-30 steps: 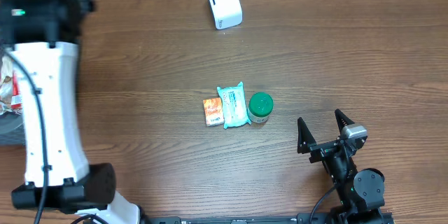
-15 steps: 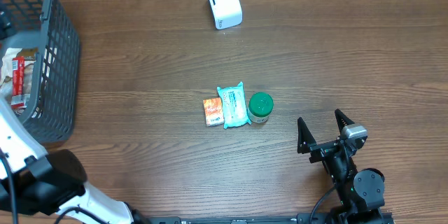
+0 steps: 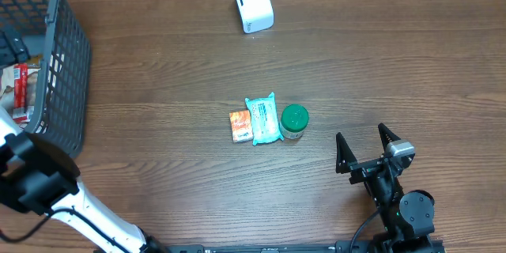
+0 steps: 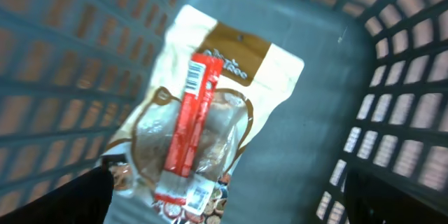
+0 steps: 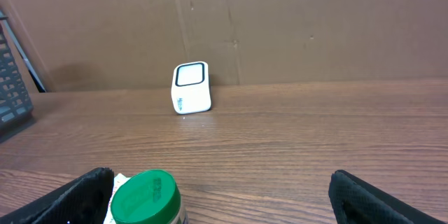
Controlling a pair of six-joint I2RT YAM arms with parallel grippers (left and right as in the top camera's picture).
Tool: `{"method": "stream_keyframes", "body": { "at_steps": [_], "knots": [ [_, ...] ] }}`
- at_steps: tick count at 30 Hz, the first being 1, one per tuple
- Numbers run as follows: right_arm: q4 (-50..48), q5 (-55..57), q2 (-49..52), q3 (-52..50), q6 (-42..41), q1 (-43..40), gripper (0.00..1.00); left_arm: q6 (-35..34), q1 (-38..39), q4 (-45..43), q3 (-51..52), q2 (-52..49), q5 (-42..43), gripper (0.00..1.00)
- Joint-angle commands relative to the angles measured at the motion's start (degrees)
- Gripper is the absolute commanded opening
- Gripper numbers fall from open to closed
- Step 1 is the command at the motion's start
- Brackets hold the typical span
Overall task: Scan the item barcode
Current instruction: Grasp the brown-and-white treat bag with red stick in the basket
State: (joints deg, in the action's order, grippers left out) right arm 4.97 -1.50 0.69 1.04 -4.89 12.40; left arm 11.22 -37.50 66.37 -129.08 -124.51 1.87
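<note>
Your left gripper (image 4: 224, 204) hangs wide open over the red stick sachet (image 4: 189, 122) in the grey mesh basket (image 3: 67, 71), upper left. Your right gripper (image 3: 362, 144), lower right, gapes empty; the white scanner box (image 3: 253, 4) stands top centre.

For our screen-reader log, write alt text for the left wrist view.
A red stick packet lies lengthwise on a cream pouch with a brown top, both on the floor of a grey mesh basket seen from above. The open jaws show as dark shapes in the lower corners.
</note>
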Motion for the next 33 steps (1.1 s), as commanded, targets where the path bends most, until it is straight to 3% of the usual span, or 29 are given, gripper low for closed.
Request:
{"method": "stream_keyframes", "body": {
  "at_steps": [1, 33],
  "knots": [
    [-0.31, -0.09, -0.52, -0.59, -0.02, -0.26, 1.0, 3.15, 0.28, -0.15, -0.28, -2.97, 1.31, 0.97],
    [-0.31, -0.09, -0.52, -0.59, -0.02, -0.26, 1.0, 5.51, -2.71, -1.86, 0.0, -21.46, -1.46, 1.0]
  ]
}}
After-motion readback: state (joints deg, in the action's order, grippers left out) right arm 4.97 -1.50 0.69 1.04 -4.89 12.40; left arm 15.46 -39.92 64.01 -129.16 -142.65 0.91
